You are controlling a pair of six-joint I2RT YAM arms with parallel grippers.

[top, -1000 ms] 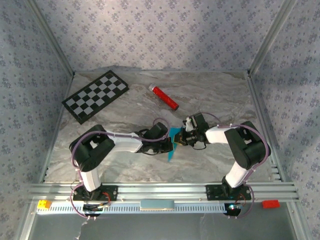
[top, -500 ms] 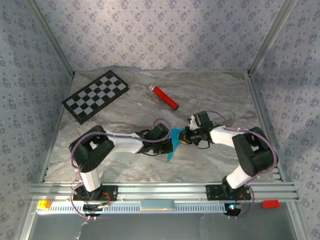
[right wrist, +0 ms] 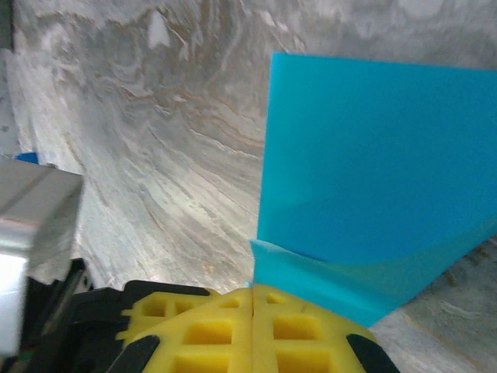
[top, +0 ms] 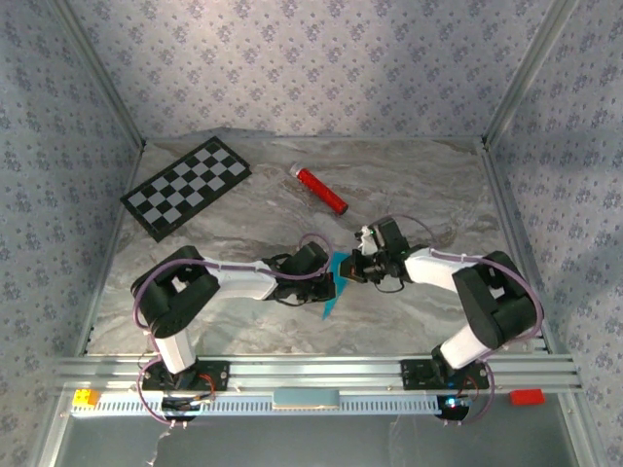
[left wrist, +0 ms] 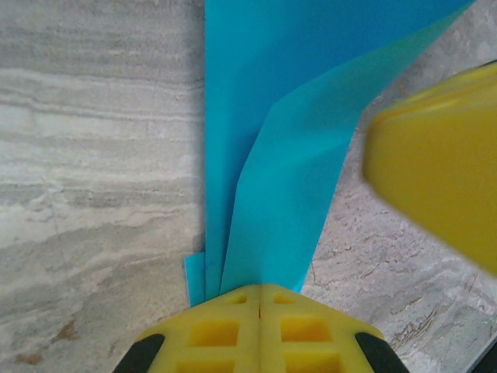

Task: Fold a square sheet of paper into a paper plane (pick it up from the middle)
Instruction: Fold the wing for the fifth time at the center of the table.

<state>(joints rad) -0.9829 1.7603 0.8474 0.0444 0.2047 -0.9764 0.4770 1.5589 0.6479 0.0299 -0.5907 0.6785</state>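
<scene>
paper (left wrist: 256,116) | light, limp, creases readily; likely best pinched at edges beside the fold | left gripper (left wrist: 258,299) clamped on it | right gripper (right wrist: 252,299) clamped on it

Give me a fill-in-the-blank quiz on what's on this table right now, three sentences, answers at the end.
1. The left gripper and right gripper are both shut on the blue ____.
2. The checkerboard lies in the table's far ____ corner.
3. The cylinder beyond the grippers is ____.
Missing words: paper; left; red.
</scene>
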